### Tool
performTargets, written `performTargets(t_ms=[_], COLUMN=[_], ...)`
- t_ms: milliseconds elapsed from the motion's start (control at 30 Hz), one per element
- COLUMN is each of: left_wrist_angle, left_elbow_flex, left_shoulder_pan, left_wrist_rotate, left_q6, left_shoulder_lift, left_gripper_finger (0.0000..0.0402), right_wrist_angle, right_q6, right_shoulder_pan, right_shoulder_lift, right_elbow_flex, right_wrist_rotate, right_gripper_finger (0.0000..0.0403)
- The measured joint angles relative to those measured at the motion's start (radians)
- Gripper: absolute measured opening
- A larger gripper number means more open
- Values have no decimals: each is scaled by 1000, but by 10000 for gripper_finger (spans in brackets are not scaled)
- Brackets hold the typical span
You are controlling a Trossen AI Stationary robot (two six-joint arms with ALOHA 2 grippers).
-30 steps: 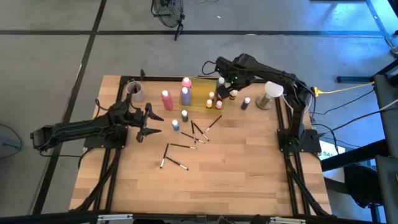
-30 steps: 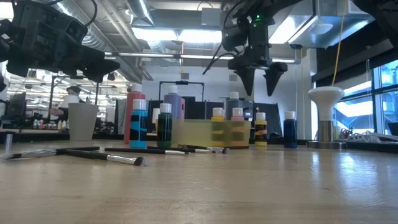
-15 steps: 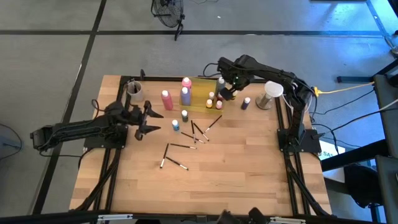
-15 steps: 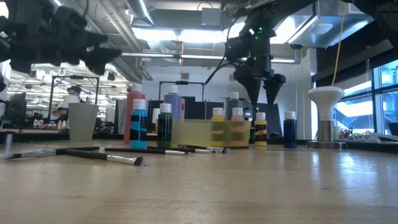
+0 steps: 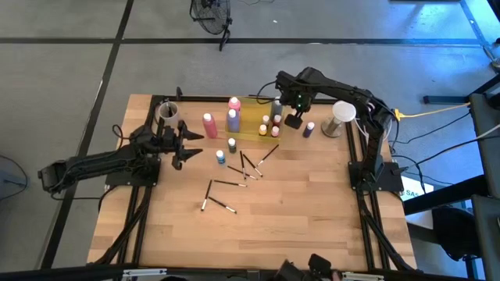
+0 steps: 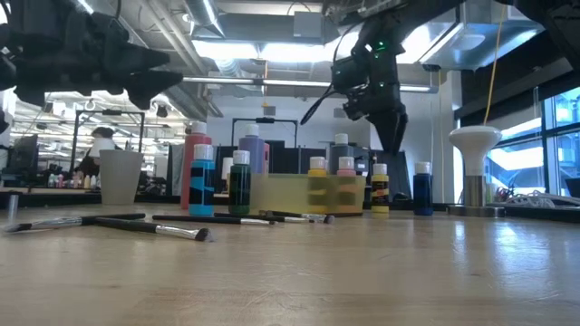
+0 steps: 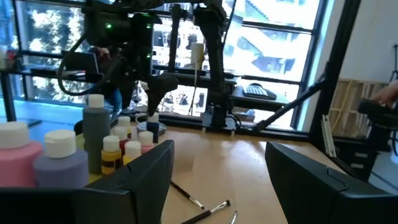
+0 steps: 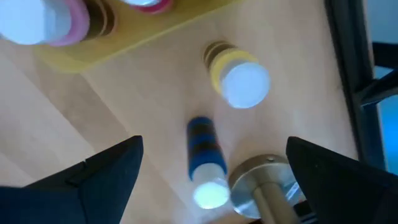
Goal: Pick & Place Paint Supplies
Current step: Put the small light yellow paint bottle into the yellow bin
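My right gripper (image 5: 294,119) (image 8: 214,142) is open and hangs above a yellow small bottle (image 8: 239,76) and a dark blue small bottle (image 8: 205,163) (image 5: 309,129), both upright on the table beside the yellow tray (image 5: 254,117). In the low view it (image 6: 390,127) is clear of the caps. My left gripper (image 5: 181,145) (image 7: 219,152) is open, held above the table left of the tall pink bottle (image 5: 208,125) and purple bottle (image 5: 232,119). The grey bottle (image 7: 96,134) stands to the right of them. Thin brushes (image 5: 250,165) lie flat mid-table.
A pale cup (image 5: 169,115) stands at the far left. A pale cup on a metal stand (image 5: 342,115) (image 8: 261,186) is close to the right gripper's right side. A blue and a green small bottle (image 5: 226,151) stand near the brushes. Bare wood fills the table's near half.
My right gripper has moved down and toward the table's right and near edges, from over the tray to over the yellow and dark blue bottles, turning as it went. My left gripper has shifted a little toward the far edge. No bottle or brush has moved.
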Motion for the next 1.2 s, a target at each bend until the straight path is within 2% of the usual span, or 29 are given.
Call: performTargets(t_ms=[467,667,767,933,1200], left_wrist_angle=[-5,-5,-5,-5,-5], left_elbow_flex=[0,0,0,0,0], left_shoulder_pan=[37,37,37,36,36], left_wrist_rotate=[4,-68,-83,-102,-124], left_q6=[20,68,76,76,95], left_shoulder_lift=[0,0,0,0,0], left_gripper_finger=[249,249,249,249,249], right_wrist_angle=[82,90,93,117,200], right_q6=[-85,-70,-73,-99,-172], right_shoulder_pan=[-2,-2,-6,-21,-22], right_shoulder_lift=[0,2,2,3,3], right_elbow_flex=[0,0,-12,-52,-109], right_wrist_rotate=[43,150,148,66,73], right_gripper_finger=[399,399,399,399,399])
